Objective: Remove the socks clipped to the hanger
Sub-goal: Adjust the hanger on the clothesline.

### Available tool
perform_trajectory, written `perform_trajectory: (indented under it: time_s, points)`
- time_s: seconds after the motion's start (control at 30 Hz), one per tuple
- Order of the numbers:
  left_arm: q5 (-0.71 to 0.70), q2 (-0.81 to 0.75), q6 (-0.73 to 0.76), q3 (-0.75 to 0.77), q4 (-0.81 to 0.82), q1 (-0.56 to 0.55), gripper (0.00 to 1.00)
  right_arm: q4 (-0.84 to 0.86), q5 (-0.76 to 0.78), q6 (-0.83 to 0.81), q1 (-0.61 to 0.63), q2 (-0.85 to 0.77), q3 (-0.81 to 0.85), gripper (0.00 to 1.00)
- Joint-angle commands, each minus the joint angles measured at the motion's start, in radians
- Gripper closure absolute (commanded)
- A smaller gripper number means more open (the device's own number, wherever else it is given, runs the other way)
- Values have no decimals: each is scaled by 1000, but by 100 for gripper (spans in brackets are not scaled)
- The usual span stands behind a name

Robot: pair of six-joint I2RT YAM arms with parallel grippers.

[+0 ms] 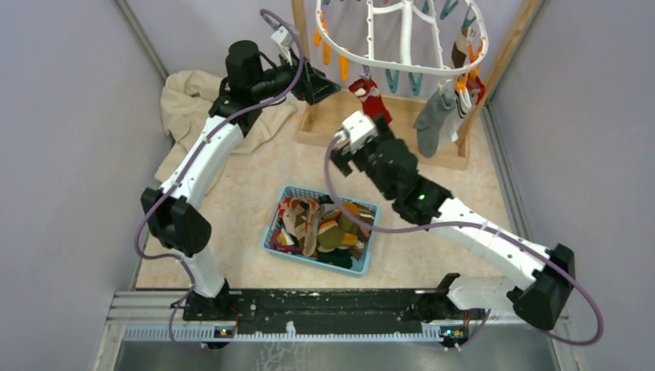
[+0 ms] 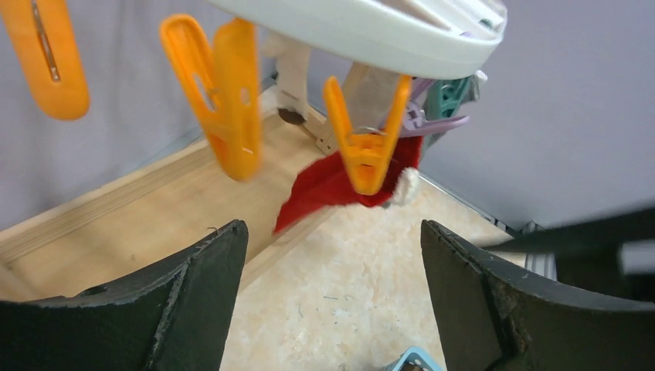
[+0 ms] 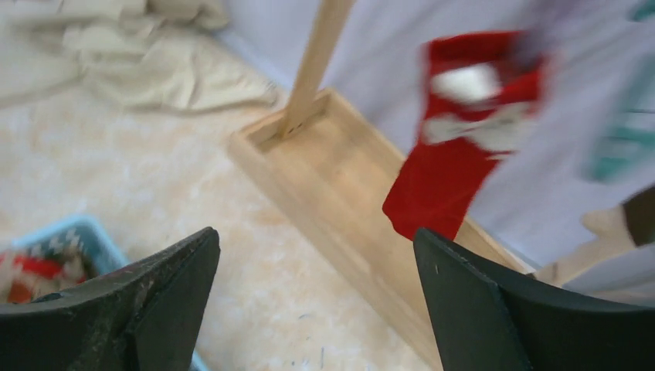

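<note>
The white oval hanger (image 1: 402, 46) hangs from the wooden rack at the back, with orange and teal clips round its rim. A red sock (image 1: 371, 97) is held by a purple clip (image 2: 363, 151). A grey sock (image 1: 434, 116) and a brown striped sock (image 1: 463, 50) hang on the right side. My left gripper (image 1: 328, 86) is open just left of the red sock (image 2: 324, 189), below the ring (image 2: 371, 31). My right gripper (image 1: 345, 152) is open and empty, below and in front of the red sock (image 3: 456, 162).
A blue basket (image 1: 274, 232) holding several loose socks sits on the table between the arms. The rack's wooden base (image 1: 386, 135) and post (image 3: 317, 62) stand behind it. A beige cloth (image 1: 189, 108) lies crumpled at the back left. Grey walls close in both sides.
</note>
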Motion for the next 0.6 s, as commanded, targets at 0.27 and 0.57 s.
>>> perform_trajectory:
  time_s: [0.27, 0.57]
  points:
    - [-201, -275, 54, -114, -161, -17, 14, -336, -89, 450, -424, 96, 638, 46]
    - [-221, -285, 86, -122, -198, -42, 14, -591, -254, 606, -709, 474, 1130, 50]
